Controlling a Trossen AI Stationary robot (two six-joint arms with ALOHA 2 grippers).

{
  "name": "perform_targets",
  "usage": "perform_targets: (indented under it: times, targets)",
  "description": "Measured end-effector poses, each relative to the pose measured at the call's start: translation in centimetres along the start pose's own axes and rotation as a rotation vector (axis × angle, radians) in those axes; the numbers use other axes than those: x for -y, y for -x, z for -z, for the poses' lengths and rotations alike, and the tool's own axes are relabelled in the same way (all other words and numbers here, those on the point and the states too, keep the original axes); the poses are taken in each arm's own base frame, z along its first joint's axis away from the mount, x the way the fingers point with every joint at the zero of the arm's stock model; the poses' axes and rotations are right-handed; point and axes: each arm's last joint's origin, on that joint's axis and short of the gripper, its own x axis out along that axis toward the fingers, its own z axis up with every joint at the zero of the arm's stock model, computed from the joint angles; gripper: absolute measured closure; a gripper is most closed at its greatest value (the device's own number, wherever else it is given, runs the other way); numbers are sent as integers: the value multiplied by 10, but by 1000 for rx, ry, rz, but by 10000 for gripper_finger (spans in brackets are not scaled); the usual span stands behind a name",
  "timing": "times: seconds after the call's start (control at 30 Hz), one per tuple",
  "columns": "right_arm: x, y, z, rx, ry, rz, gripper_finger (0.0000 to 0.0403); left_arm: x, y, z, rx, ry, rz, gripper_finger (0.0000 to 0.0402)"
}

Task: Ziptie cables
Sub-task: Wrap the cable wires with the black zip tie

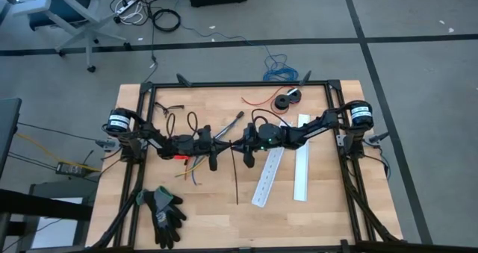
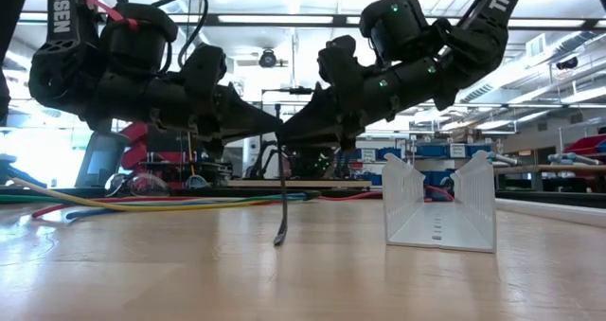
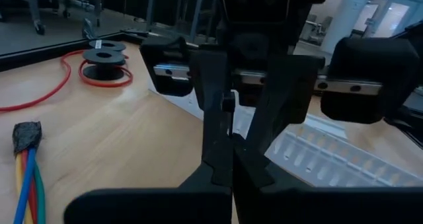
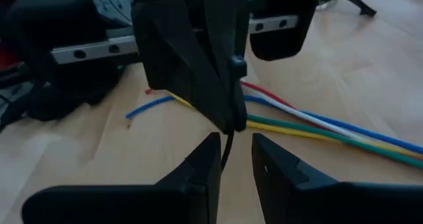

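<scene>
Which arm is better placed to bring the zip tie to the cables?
Left: the left gripper is shut on the zip tie, with the cables on its side; the right gripper is open.

matt black grippers over a pale wooden table with smooth-coated wires.

the table (image 1: 224, 208) is light wood with visible grain and a soft sheen. the cables (image 4: 317, 128) have smooth, slightly glossy plastic coating, bound at a dull dark taped end (image 3: 26, 135). the slotted cable ducts (image 2: 438, 207) are white plastic. the gloves (image 1: 164, 210) look like dark knitted cloth. the left gripper (image 4: 221, 102) and right gripper (image 3: 244, 112) are matt black plastic with bare metal rails.
</scene>
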Motion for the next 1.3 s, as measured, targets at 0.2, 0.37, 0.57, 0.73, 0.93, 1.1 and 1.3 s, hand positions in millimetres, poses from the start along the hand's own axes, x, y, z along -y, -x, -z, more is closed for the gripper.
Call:
perform_targets:
  times: [0.2,0.37,0.57,0.73,0.93,1.1,1.3]
  targets:
    - [0,0,0,-3,-1,-13,335,0,-1,-1,7,2,-2,401]
    - [0,0,0,-2,0,-27,370,3,-6,-5,24,-19,3,401]
    - [0,0,0,-8,-2,-25,398,3,-7,-5,24,-24,3,401]
    - [0,0,1,-17,-2,-24,402,3,-7,-5,25,-24,-6,399]
    - [-2,0,2,-25,-2,-27,402,3,-7,-5,26,-23,-12,391]
    - [-2,0,3,-32,-7,-26,403,3,-7,-6,32,-23,-18,390]
    - [-2,0,4,-41,-16,-27,403,3,-7,-6,42,-21,-20,389]
